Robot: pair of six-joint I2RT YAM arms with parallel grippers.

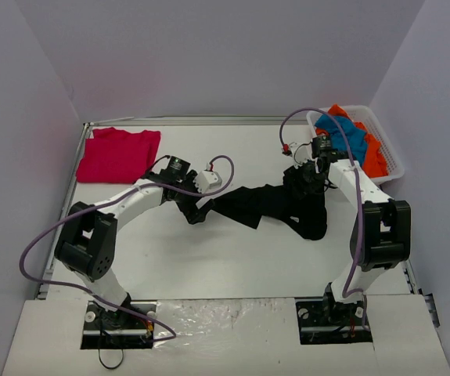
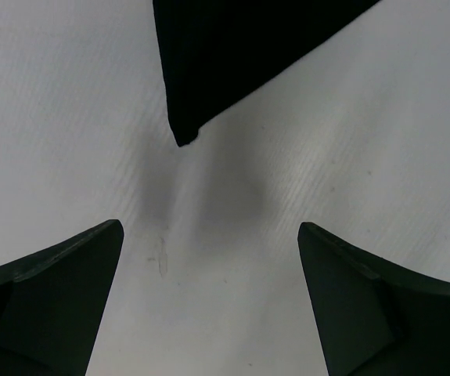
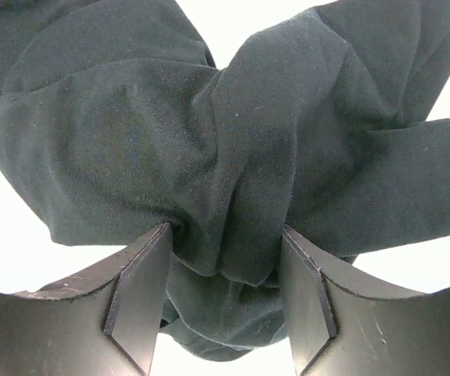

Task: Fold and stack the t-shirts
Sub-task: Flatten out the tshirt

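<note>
At the near edge of the white desk (image 1: 232,262) the two arm bases sit side by side. From them the left arm (image 1: 131,200) reaches forward and inward, and the right arm (image 1: 361,196) rises and bends toward the middle. The black t-shirt (image 1: 264,205) lies crumpled in a long, stretched band across the middle of the desk, between the two wrists. The left jaws are released and spread wide, hovering just above the bare desk at the shirt's left end. In the left wrist view both fingers (image 2: 52,298) stand apart with nothing between them, and a pointed corner of the black cloth (image 2: 232,55) lies just ahead, not touching either finger. The right jaws are clenched on a gathered bunch of the same shirt at its right end. The right wrist view shows folds of dark cloth (image 3: 209,141) pinched between the two fingers (image 3: 138,298). Farther back, a red t-shirt (image 1: 117,154) lies flat near the far left corner. At the far right a white basket (image 1: 394,163) holds a blue t-shirt (image 1: 348,133) and an orange t-shirt (image 1: 375,157), heaped together.
</note>
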